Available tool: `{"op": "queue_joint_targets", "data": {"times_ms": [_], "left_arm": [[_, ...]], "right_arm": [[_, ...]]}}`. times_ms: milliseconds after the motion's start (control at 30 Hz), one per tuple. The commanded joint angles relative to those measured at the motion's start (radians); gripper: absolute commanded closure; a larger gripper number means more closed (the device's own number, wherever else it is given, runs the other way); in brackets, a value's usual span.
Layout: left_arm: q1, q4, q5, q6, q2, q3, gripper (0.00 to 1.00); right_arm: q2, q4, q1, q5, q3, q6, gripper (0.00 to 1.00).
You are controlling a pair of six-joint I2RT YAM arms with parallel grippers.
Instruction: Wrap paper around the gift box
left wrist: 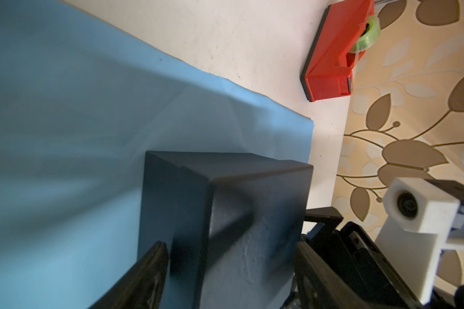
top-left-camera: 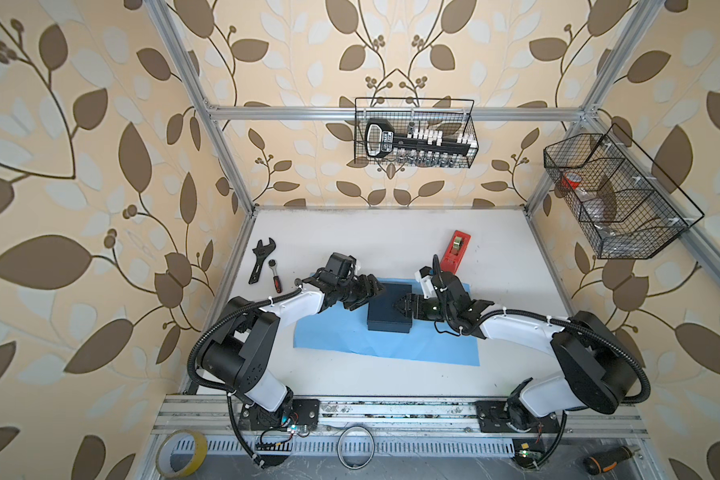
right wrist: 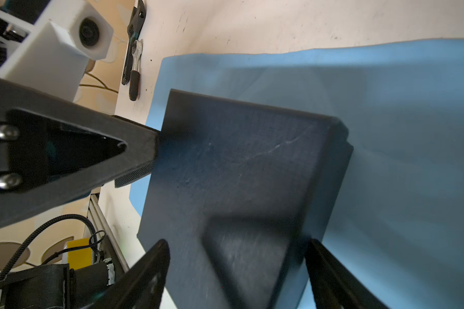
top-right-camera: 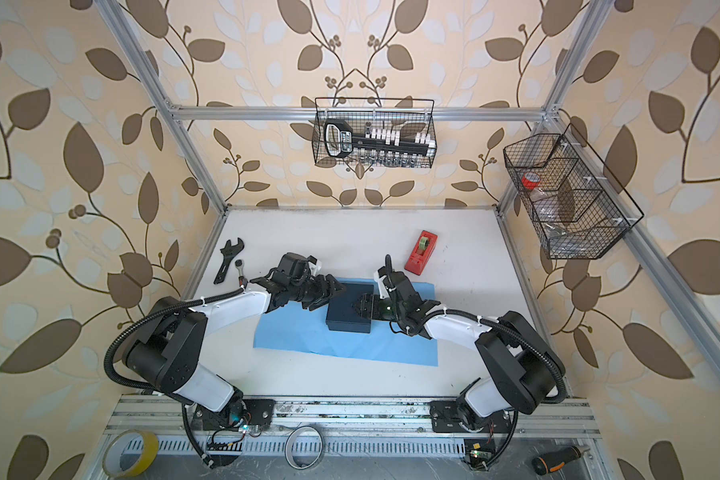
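Note:
The dark navy gift box lies flat on the light blue paper, towards the sheet's far edge. My left gripper is at the box's far left corner, and its jaws stand wide apart. In the left wrist view the gift box fills the gap between the fingers of this gripper. My right gripper reaches over the box's right half and is open. In the right wrist view that gripper hovers above the lid, and one left finger touches the lid's edge.
A red tape dispenser stands behind the paper on the right. A black wrench and a ratchet lie at the table's left edge. Wire baskets hang on the back and right walls. A tape roll lies on the front rail.

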Motion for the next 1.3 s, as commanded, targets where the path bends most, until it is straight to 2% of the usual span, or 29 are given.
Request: {"op": "queue_joint_targets", "data": {"times_ms": [0,167,333,433,600,733,900,1033,1267], "left_arm": [[0.028,-0.054,-0.046,0.043,-0.066,-0.003,0.18],[0.083,-0.072,-0.063,0.056,-0.157,-0.052,0.14],[0.068,-0.124,-0.091,0.127,-0.272,-0.110,0.14],[0.015,-0.228,-0.211,0.206,-0.331,-0.088,0.12],[-0.130,-0.339,-0.387,0.296,-0.369,0.004,0.10],[-0.298,-0.388,-0.537,0.365,-0.296,0.117,0.10],[-0.488,-0.492,-0.791,0.464,-0.111,0.290,0.03],[-0.559,-0.557,-0.905,0.509,0.026,0.407,0.01],[-0.627,-0.653,-1.058,0.536,0.223,0.562,0.01]], "right_arm": [[-0.063,-0.044,-0.029,-0.018,-0.005,-0.026,0.15],[-0.164,-0.059,-0.103,-0.018,-0.108,-0.053,0.11],[-0.199,-0.062,-0.125,-0.009,-0.185,-0.082,0.14],[-0.216,-0.085,-0.145,0.044,-0.211,-0.112,0.20],[-0.192,-0.111,-0.130,0.086,-0.208,-0.128,0.35],[-0.198,-0.095,-0.131,0.094,-0.226,-0.107,0.43],[-0.266,-0.117,-0.230,0.063,-0.268,-0.115,0.46],[-0.270,-0.125,-0.272,0.057,-0.292,-0.111,0.50],[-0.255,-0.114,-0.330,0.038,-0.322,-0.094,0.54]]}}
